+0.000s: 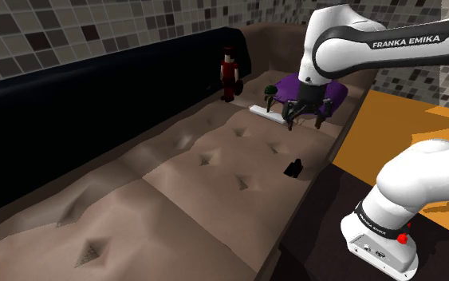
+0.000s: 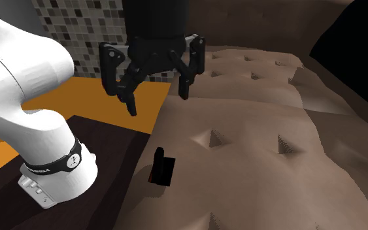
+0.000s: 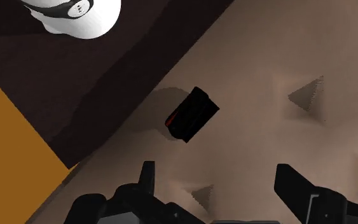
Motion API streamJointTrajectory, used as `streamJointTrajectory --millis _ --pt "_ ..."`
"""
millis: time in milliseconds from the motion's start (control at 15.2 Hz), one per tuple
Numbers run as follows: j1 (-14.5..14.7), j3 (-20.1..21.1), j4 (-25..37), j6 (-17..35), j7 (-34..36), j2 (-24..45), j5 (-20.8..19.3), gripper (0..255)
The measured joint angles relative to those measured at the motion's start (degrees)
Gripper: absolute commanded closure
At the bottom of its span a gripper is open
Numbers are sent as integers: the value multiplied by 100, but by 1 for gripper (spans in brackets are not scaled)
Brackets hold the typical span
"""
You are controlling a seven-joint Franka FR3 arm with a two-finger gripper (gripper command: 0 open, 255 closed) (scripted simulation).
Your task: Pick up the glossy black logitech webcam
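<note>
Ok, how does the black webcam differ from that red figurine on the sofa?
The webcam is black and low; the figurine is red and stands taller. The webcam sits near the sofa seat's front edge, the figurine back by the dark backrest. Both rest on the seat, untouched by the open gripper.

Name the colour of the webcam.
The webcam is black with a thin red streak along one edge, clearest in the wrist view.

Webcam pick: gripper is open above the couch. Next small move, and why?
Probably shift the gripper sideways until the black webcam sits centred between the open fingers, before descending. In the wrist view the webcam lies beyond the fingertips, nearer one finger, by the edge of the seat cushion; nothing is held.
</note>
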Motion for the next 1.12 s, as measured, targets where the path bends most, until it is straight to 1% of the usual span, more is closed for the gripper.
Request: streamJointTrajectory --millis 264,594,660,792,1122 --pt "-261 499 -459 418 1145 266 216 0" --pt "-599 1152 -923 1157 2587 945 522 0" --pt "-660 1226 -951 1268 2766 1076 544 0" --pt "-700 1306 -1050 1464 2905 1212 580 0" --pt "-758 1469 -1228 2055 2994 1646 615 0"
